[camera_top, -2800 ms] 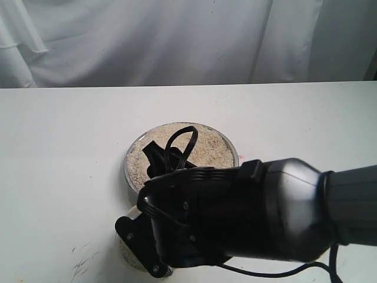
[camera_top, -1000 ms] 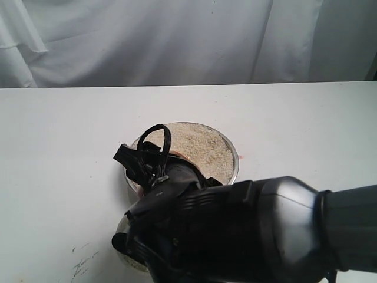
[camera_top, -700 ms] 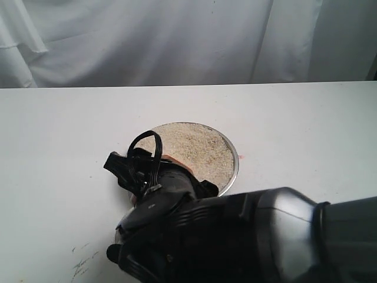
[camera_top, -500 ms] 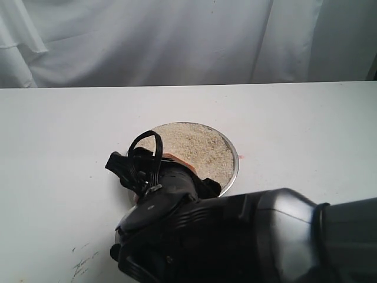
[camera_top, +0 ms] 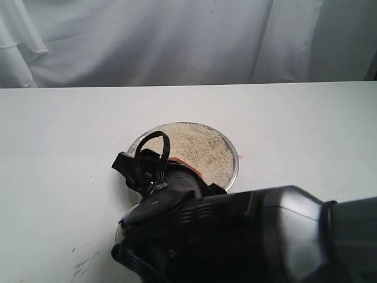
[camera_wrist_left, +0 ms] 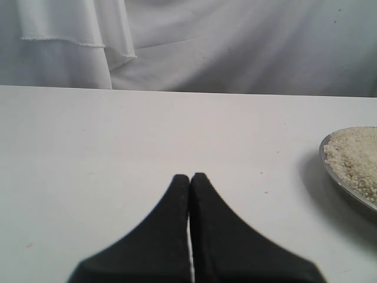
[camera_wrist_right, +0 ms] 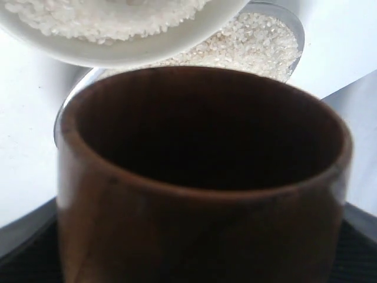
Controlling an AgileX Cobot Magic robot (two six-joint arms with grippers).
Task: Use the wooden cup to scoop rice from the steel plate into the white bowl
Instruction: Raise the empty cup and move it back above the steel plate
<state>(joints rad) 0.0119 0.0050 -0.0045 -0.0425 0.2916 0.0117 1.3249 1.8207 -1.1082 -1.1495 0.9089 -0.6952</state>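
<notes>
The wooden cup [camera_wrist_right: 200,177] fills the right wrist view, its dark inside showing no rice. My right gripper [camera_wrist_right: 200,250] is shut on it, with black fingers [camera_wrist_right: 23,259] at its sides. Just beyond the cup's mouth is the white bowl [camera_wrist_right: 126,53], which holds rice [camera_wrist_right: 106,20]. Behind the bowl lies the steel plate [camera_wrist_right: 297,35], covered with rice [camera_wrist_right: 253,44]. In the exterior view the right arm hides the bowl; the steel plate [camera_top: 235,168] with its rice [camera_top: 197,144] shows above a sliver of the cup [camera_top: 189,165]. My left gripper [camera_wrist_left: 189,177] is shut and empty over bare table, left of the plate [camera_wrist_left: 344,190].
The white table [camera_top: 59,147] stretches round the dishes, with a white curtain [camera_top: 177,41] behind it. Faint pen marks [camera_top: 82,262] sit near the front left. The bulky black right arm [camera_top: 265,236] covers the lower middle and right of the exterior view.
The right wrist with the cup swung a little left over the bowl, then came back slightly toward the plate. The left gripper stays shut.
</notes>
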